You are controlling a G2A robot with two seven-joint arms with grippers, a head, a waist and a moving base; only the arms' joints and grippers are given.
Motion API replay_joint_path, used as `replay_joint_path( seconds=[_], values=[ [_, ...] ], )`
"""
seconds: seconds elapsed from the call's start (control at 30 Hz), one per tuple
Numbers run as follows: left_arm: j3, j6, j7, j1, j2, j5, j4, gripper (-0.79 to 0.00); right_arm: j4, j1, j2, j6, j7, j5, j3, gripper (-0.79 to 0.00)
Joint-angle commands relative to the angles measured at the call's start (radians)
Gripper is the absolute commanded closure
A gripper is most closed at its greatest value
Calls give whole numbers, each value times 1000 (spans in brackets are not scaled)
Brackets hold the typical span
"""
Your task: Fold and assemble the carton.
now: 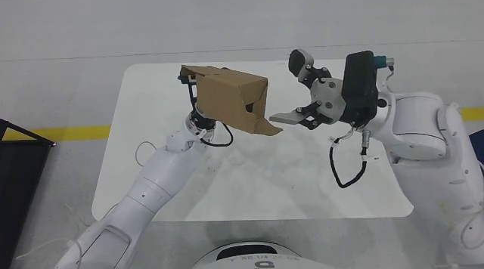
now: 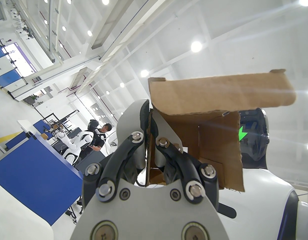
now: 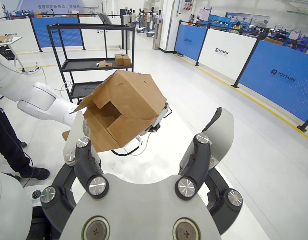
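Left gripper clamped on carton wall; right gripper spread, just off the open end. Looks light, crushable: pinch flap near crease.

white arms with black cables. the left end effector and right end effector are silver with round screws.

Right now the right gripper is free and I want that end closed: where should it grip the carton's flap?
Probably the free edge of the flap, from the right arm's side: it juts toward the open right gripper, and the left gripper holds the carton opposite.
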Motion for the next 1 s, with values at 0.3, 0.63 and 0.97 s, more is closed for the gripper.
replay_joint_path(
  seconds=[0.3, 0.63, 0.97],
  values=[
    [-11, 0, 0, 1, -3, 9, 5, 0, 16, 55, -9, -9, -39, 41, -51, -733],
    [3, 7, -7, -5, -4, -13, 3, 0, 42, 121, -21, 2, -8, 23, -140, -723],
    [-5, 65, -65, 0, -17, -69, -4, 0, 98, 190, -36, 29, 0, 4, -213, -650]
  ],
)
